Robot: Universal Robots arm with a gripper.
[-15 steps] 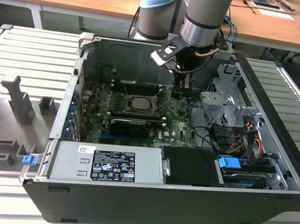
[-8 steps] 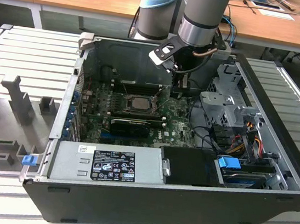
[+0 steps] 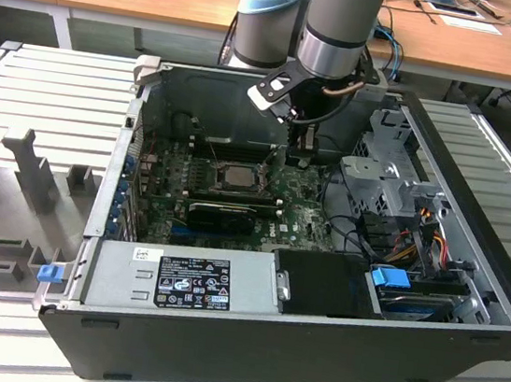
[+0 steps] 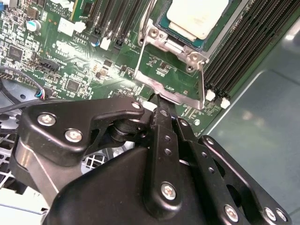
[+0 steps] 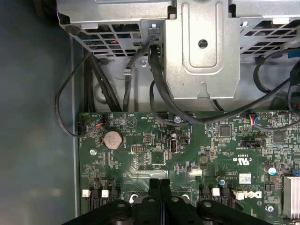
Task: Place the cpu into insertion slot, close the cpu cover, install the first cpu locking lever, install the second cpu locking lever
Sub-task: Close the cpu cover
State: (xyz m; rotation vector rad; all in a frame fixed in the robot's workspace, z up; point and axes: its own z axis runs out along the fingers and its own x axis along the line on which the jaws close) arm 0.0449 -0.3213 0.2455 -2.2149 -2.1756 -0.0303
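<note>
Hardware in the exterior view: one open computer case point(image 3: 504, 308) lies on its side, and the single arm reaches down into it with the gripper point(image 3: 304, 146) low over the green motherboard point(image 3: 304, 218). One cpu point(image 3: 236, 176) sits in the insertion slot point(image 3: 210, 178), to the exterior view's left of the gripper and slightly nearer, apart from it. One black finned card point(image 3: 224, 213) lies just nearer than the slot. In the second wrist view the gripper point(image 4: 159, 99) has its two fingers point(image 4: 165, 133) drawn together. Their tips touch the free edge of the one cpu cover point(image 4: 176, 93), which stands swung up off the slot with board showing through its window. Whether they pinch that edge cannot be told. The cpu point(image 4: 197, 16), pale face up, lies beyond the cover, clear of the tips. One thin wire lever point(image 4: 202, 82) runs along the cover's side. In the first wrist view the gripper point(image 5: 159, 183) shows both fingers pressed flush over board bearing one coin cell point(image 5: 112, 138).
</note>
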